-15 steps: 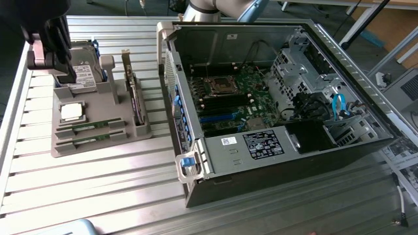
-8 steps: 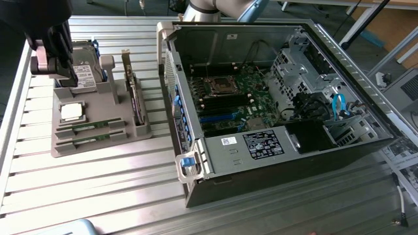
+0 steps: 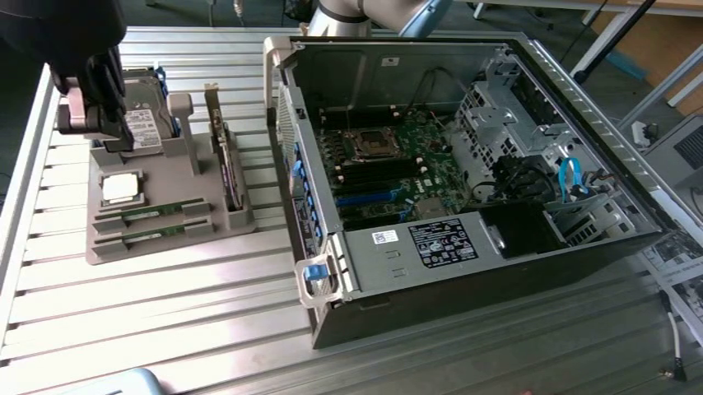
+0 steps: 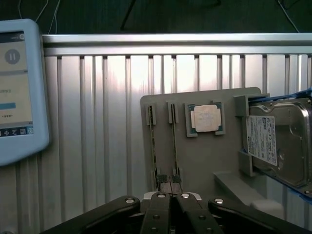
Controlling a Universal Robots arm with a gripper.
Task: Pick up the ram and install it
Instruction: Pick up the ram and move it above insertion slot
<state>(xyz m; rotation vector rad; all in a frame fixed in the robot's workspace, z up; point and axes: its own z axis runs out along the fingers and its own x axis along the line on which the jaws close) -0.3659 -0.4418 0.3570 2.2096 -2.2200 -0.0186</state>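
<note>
The gripper (image 3: 104, 123) hangs above the grey parts holder (image 3: 220, 224), which sits on the ribbed metal desk (image 3: 165, 329) near its edge at the exterior view's left. In the wrist view the gripper (image 4: 170, 202) has its fingers pressed together with nothing between them, and it is clear of the parts below.

The ram is in the holder as two green sticks, each on edge in its own slot. One ram stick (image 3: 151, 216) lies just beside the second ram stick (image 3: 148, 237), which is nearer the holder's front edge. In the wrist view they run side by side as thin lines, one ram stick (image 4: 174, 146) next to the processor chip (image 4: 204, 118) and the second ram stick (image 4: 153, 146) on the outer side.

Farther along the holder are the processor chip (image 3: 121, 188), a hard drive (image 3: 148, 123) and an upright expansion card (image 3: 227, 164).

An open computer case (image 3: 374, 70) lies on the desk beside the holder, towards the exterior view's right, with its motherboard (image 3: 412, 156) exposed. A pale blue tablet (image 4: 19, 83) rests at a desk edge.
</note>
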